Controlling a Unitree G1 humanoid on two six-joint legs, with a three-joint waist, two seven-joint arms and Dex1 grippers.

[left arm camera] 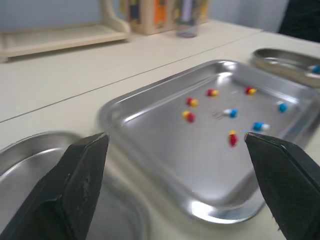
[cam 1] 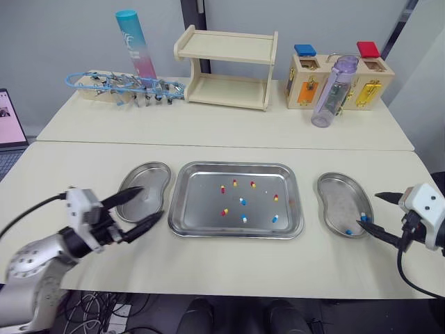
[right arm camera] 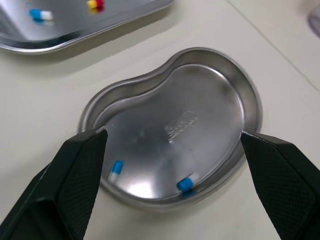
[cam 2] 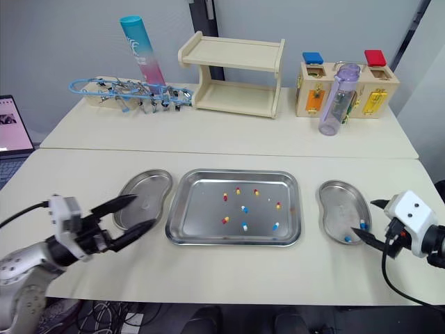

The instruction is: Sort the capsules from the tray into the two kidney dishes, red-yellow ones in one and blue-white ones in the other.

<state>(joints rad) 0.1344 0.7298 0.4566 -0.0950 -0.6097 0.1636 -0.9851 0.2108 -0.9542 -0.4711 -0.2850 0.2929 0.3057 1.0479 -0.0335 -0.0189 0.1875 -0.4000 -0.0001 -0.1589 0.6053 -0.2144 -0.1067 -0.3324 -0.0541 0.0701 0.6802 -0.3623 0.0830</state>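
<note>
Mid-sort: blue-white caps (right arm camera: 115,170) in right dish (cam 1: 336,197). Left gripper (cam 1: 151,202), right gripper (cam 1: 368,209) spread, empty. Next we reach tray (cam 1: 236,165), pinch one.

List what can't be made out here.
Left kidney dish: partly hidden behind left gripper in eye views, cut by the edge in left wrist view.
Right kidney dish: rim partly behind right gripper, left eye view.
Laptop: cut by the edge, screen unreadable.
</note>
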